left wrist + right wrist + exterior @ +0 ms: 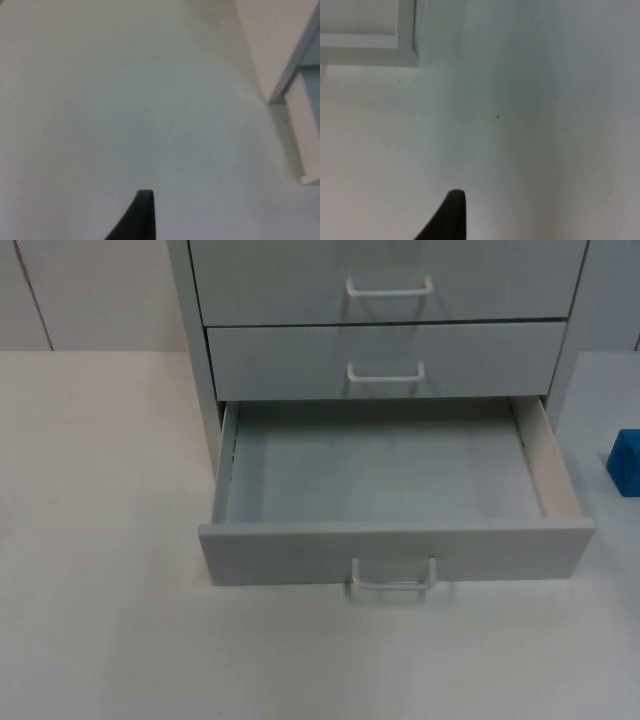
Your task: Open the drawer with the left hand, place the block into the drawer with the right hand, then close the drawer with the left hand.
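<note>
White table top (100,540) carries a grey three-drawer cabinet (200,360). Its bottom grey drawer (400,550) is pulled fully out, interior bare, white wire handle (393,580) facing forward. Small blue cube block (626,462) sits on the table right of the drawer, apart from it. Left gripper (142,215) above bare table beside the cabinet's corner; right gripper (451,212) likewise over table. Finger spacing of either: cannot tell.

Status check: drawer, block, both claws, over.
Bottom drawer pulled open, nothing inside. Blue block on table, right of drawer. Left claw and right claw both over bare table, holding nothing. Nothing blocking the drawer.
</note>
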{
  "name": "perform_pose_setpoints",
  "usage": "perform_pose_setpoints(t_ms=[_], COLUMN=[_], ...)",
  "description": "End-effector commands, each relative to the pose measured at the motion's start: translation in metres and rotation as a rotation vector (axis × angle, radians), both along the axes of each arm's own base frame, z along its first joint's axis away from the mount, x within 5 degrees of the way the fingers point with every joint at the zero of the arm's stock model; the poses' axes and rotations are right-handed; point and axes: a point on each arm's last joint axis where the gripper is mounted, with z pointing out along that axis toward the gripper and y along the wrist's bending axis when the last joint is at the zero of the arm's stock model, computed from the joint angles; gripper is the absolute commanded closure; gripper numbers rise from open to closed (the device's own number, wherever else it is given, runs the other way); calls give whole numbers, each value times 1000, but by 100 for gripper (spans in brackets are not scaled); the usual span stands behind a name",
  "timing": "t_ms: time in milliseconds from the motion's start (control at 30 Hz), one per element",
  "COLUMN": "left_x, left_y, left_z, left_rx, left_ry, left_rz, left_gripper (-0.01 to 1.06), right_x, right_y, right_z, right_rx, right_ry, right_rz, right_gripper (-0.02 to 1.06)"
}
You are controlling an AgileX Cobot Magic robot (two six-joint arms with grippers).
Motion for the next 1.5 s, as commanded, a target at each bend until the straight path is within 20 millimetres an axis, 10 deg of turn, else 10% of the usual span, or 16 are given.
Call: perform_pose_setpoints(t_ms=[0, 667, 867, 1467], left_x=[-8, -37, -38, -39], left_y=[3, -15, -19, -28], left_z=[1, -31, -31, -29], left_rx=[17, 28, 34, 40], left_ry=[-10, -15, -20, -50], left_rz=[53, -141, -202, -335], left_gripper=[0, 0, 0, 0], right_x=[0, 12, 57, 227], right_y=[-1, 0, 5, 4], right_z=[-1, 15, 17, -65], right_rx=[4, 8, -11, -90], right_ry=[-3, -55, 5, 159], right_rz=[-7, -6, 5, 31], right_gripper=[0, 0, 0, 0])
